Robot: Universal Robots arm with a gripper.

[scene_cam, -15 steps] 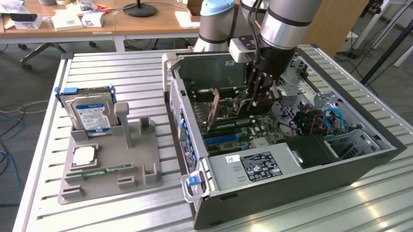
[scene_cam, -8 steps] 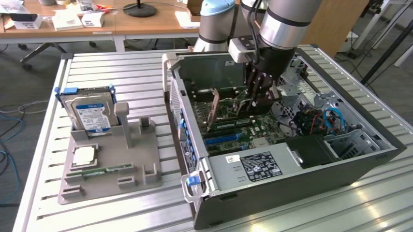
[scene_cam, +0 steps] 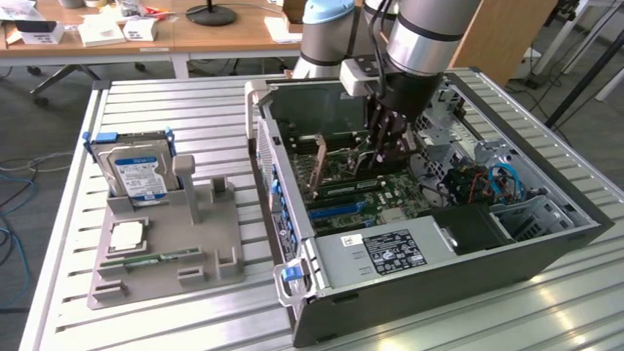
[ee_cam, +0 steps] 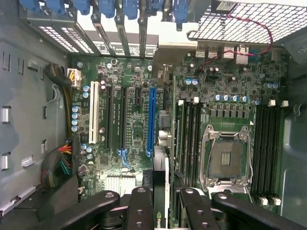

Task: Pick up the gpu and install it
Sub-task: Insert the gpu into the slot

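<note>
The computer case (scene_cam: 487, 278) is lying open on its side. Inside the computer case, the motherboard (ee_cam: 230, 81) is facing upward. The gripper (ee_cam: 164, 203) is hanging inside the computer case, pinching the gpu (ee_cam: 166, 184) edge-on, the card hovering inside the case.

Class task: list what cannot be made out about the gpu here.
- Wrist view: most of the gpu, cut off by the frame edge beside the claw.
- Exterior view: whether the card meets the motherboard; the claw hides it.
- Exterior view: power supply label text, too small.
</note>
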